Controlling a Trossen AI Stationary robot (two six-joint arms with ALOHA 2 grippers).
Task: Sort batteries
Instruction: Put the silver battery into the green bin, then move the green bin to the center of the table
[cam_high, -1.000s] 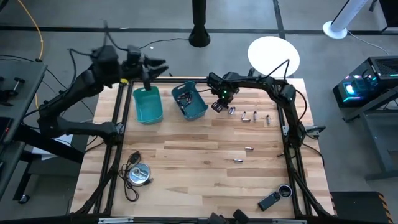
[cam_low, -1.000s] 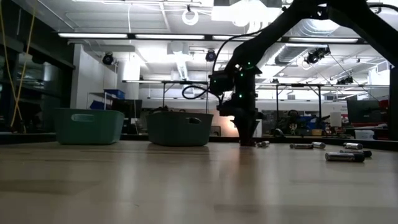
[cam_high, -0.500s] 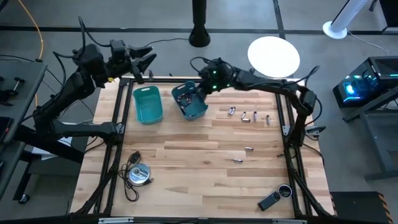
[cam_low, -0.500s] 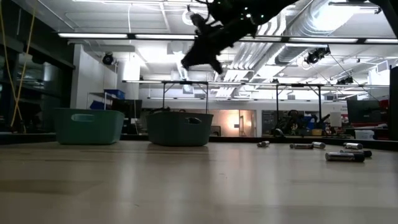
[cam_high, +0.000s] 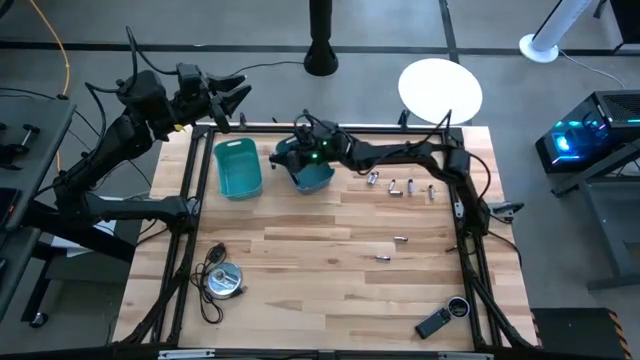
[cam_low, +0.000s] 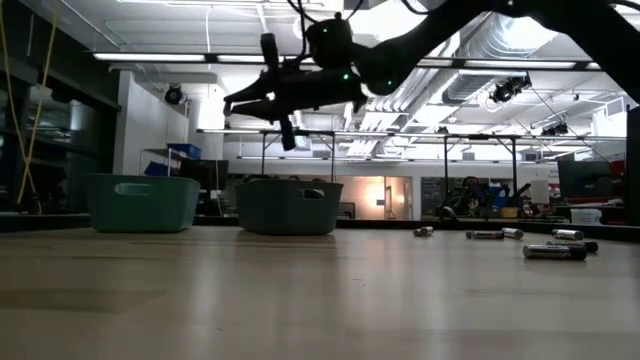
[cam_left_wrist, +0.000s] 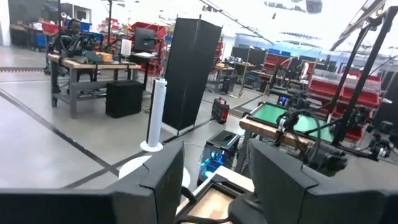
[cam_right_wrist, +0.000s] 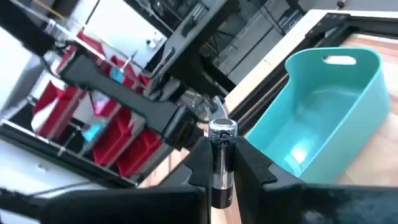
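Note:
My right gripper (cam_high: 287, 152) hangs in the air over the left rim of the right teal bin (cam_high: 312, 172), shut on one battery (cam_right_wrist: 221, 158). That bin has several batteries (cam_high: 296, 156) inside it. The left teal bin (cam_high: 237, 168) shows a bare floor, as in the right wrist view (cam_right_wrist: 329, 124). More loose batteries lie on the wood: a row near the far right (cam_high: 400, 186) and two farther forward (cam_high: 391, 248). My left gripper (cam_high: 235, 95) waits open, raised beyond the table's far left corner (cam_left_wrist: 214, 180). My right gripper pinches the battery by its dark middle (cam_right_wrist: 220, 168) between the two fingertips (cam_right_wrist: 200, 163). The battery sits between the fingers, and its silver end cap (cam_right_wrist: 222, 128) sticks out clear of them. It is lifted clear of the table, above the bins.
A round silver disc with a black cable (cam_high: 222, 279) lies near the left front. A black gadget with a round lens (cam_high: 443, 317) lies near the right front corner. Bare wood (cam_high: 300, 240) fills the table's middle. A white round plate-like thing (cam_high: 440, 90) sits beyond the far edge.
My right gripper rose from the table by the far-right row of batteries and swung toward the left edge, over the right bin, carrying a battery. My left gripper drew back a little toward the far left corner, then stayed still.

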